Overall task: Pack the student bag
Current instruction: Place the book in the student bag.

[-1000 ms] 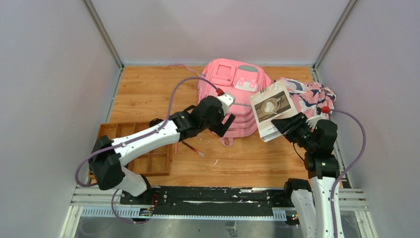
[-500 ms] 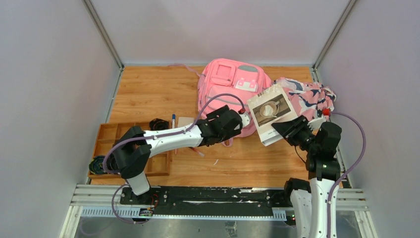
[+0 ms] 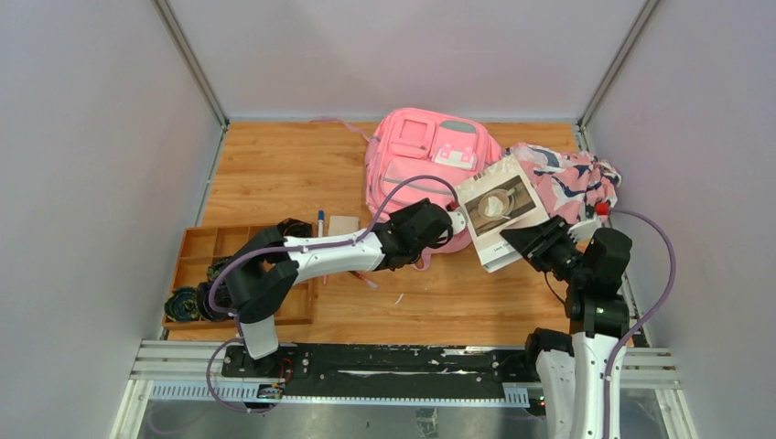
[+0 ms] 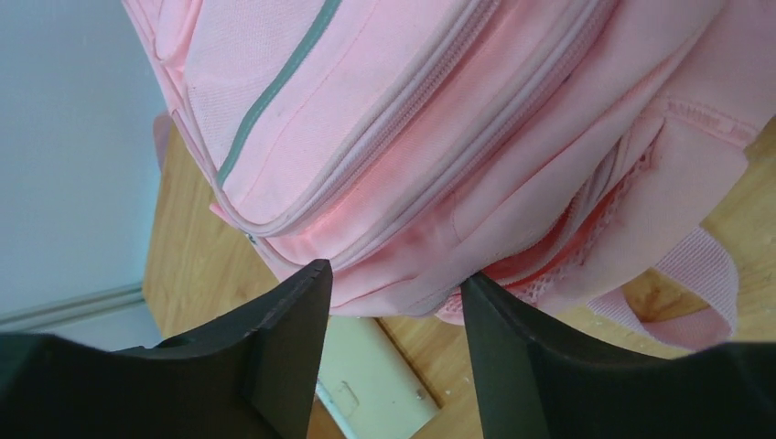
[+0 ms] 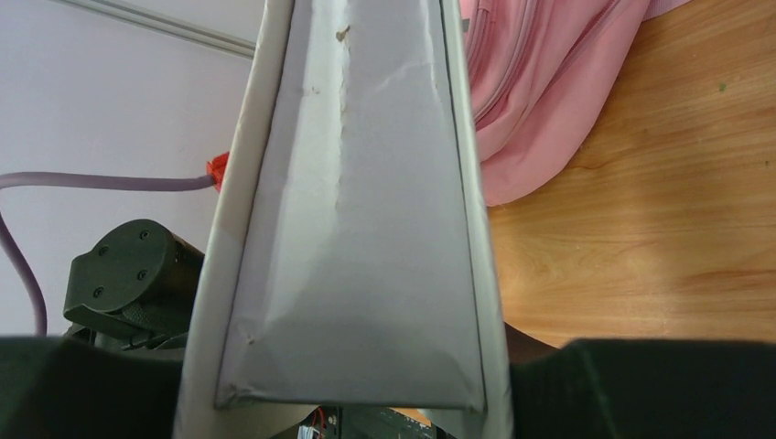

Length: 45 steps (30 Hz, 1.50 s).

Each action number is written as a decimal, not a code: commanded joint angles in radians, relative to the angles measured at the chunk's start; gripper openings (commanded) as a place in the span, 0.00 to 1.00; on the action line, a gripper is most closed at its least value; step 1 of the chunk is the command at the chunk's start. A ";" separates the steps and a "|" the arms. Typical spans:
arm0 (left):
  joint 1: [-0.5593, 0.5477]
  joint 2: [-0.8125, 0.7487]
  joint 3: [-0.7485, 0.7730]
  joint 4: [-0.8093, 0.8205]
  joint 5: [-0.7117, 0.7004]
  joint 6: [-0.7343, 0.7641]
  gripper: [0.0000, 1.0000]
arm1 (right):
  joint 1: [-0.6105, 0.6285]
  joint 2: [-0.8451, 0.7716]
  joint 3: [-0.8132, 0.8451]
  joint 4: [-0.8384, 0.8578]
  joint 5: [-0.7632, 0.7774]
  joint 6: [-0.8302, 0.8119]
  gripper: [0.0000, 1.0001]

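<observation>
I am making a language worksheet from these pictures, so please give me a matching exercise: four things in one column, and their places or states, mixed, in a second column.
1 student bag
2 book
3 wooden tray
4 patterned cloth

A held by the right fingers
B near left of the table
C far middle, left fingers at its near edge
D far right, behind the book

Pairs: 1-C; 2-A; 3-B; 4-D

Left arm point(image 3: 320, 249) stretches far forward, left end effector point(image 4: 393, 274) fingers apart. Right end effector point(image 3: 523, 240) pinches a thick white picture book point(image 3: 499, 206).
</observation>
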 commanded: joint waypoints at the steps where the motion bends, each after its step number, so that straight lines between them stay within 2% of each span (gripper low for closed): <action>1: 0.029 -0.025 -0.029 0.152 0.031 -0.027 0.52 | -0.014 -0.018 0.014 -0.001 -0.057 -0.001 0.23; 7: 0.069 -0.043 0.005 0.146 0.051 -0.088 0.02 | -0.014 -0.044 0.008 -0.034 -0.056 -0.016 0.23; 8: 0.071 -0.051 0.016 0.137 0.051 -0.101 0.00 | -0.014 -0.047 0.016 -0.048 -0.052 -0.023 0.23; 14: 0.119 -0.129 0.110 0.072 0.208 -0.238 0.00 | -0.009 -0.051 0.149 -0.199 -0.008 -0.108 0.22; 17: 0.169 -0.141 0.221 -0.010 0.328 -0.338 0.00 | 0.009 -0.062 0.221 -0.259 0.020 -0.150 0.22; 24: 0.234 -0.050 0.549 -0.211 0.395 -0.507 0.00 | 0.050 -0.075 0.296 -0.267 -0.077 -0.188 0.24; 26: 0.254 -0.026 0.623 -0.224 0.416 -0.558 0.00 | 0.051 -0.092 0.249 -0.220 -0.150 -0.146 0.25; 27: 0.261 -0.020 0.643 -0.223 0.424 -0.582 0.00 | 0.051 -0.110 0.203 -0.156 -0.211 -0.061 0.26; 29: 0.271 -0.010 0.670 -0.210 0.437 -0.620 0.00 | 0.051 -0.150 0.061 0.062 -0.299 0.111 0.26; 30: 0.273 -0.010 0.676 -0.201 0.444 -0.632 0.00 | 0.052 -0.169 0.002 0.118 -0.320 0.165 0.26; 34: 0.275 -0.005 0.695 -0.179 0.456 -0.667 0.00 | 0.068 -0.213 -0.080 -0.017 -0.239 0.123 0.26; 41: 0.271 -0.003 0.665 -0.159 0.512 -0.713 0.00 | 0.095 -0.334 -0.354 0.227 -0.219 0.446 0.23; 45: 0.237 -0.006 0.657 -0.148 0.444 -0.641 0.00 | 0.139 -0.440 -0.440 0.295 -0.118 0.639 0.23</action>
